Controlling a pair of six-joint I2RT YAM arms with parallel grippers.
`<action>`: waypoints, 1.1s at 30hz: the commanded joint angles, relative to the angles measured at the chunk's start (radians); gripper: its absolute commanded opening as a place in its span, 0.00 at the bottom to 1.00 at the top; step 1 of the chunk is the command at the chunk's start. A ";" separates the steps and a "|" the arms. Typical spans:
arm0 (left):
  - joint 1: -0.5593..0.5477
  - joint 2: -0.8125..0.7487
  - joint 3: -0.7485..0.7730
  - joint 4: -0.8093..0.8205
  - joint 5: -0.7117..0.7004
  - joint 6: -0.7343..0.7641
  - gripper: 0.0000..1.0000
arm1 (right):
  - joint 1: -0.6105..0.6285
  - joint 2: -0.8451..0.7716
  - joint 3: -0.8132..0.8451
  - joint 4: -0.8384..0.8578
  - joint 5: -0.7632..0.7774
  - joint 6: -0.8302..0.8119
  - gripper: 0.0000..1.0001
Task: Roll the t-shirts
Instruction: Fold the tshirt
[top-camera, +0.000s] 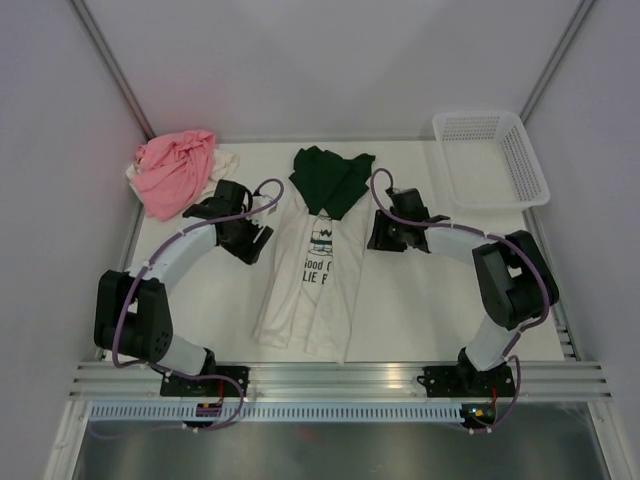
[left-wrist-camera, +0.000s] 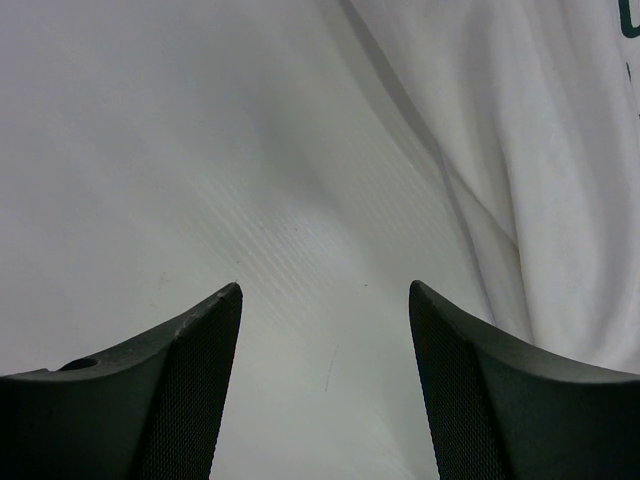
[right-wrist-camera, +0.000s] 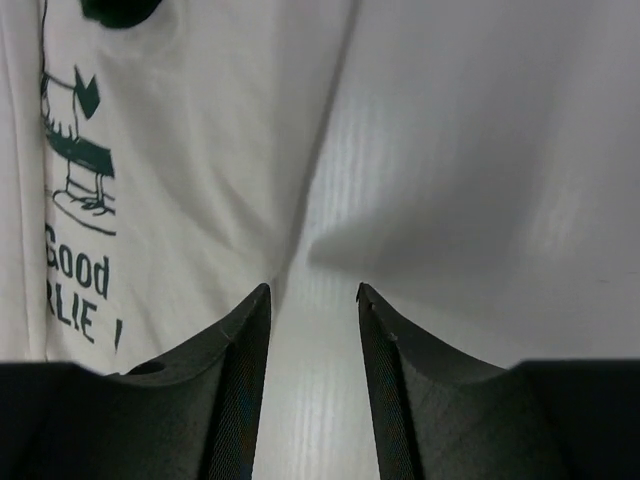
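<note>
- The printed cream tee (top-camera: 310, 290) lies mid-table, folded into a long narrow strip. Its long axis runs from the far side toward the near edge, with the near end drifting a little to the left.
- Its collar end points away from the arms. The dark lettering reads upright from the top camera, so the hem is the end nearest the bases.
- Its green sleeves sit at the far end, folded in over the cream tee's collar end.
- The pink tee (top-camera: 172, 170) is bunched in the far left corner, well apart from the strip. A plain cream tee (top-camera: 226, 160) peeks out at its right side, touching it.
- The basket (top-camera: 495, 203) stands in the far right corner, long side running near to far. Only its own mesh floor shows inside, and all three tees lie on the table (top-camera: 420, 300).
- The left gripper (left-wrist-camera: 325, 290) is low over bare table just beside the strip's left edge. Its jaws stand wide apart with nothing between them, and the cloth's edge shows off to one side in its wrist view.
- The right gripper (right-wrist-camera: 313, 290) is low at the strip's right edge, level with the print. Its jaws are parted more narrowly – the gap sits over bare table right next to the cloth edge, gripping nothing.
</note>
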 joint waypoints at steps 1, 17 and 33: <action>0.004 0.011 0.008 0.016 0.030 -0.041 0.73 | 0.071 0.059 -0.019 0.101 -0.068 0.081 0.47; 0.007 -0.035 -0.004 0.031 -0.005 -0.036 0.73 | -0.044 0.109 0.041 0.051 -0.016 0.045 0.00; 0.067 0.222 0.379 0.083 0.032 -0.145 0.77 | -0.126 0.077 0.239 -0.121 0.268 -0.089 0.44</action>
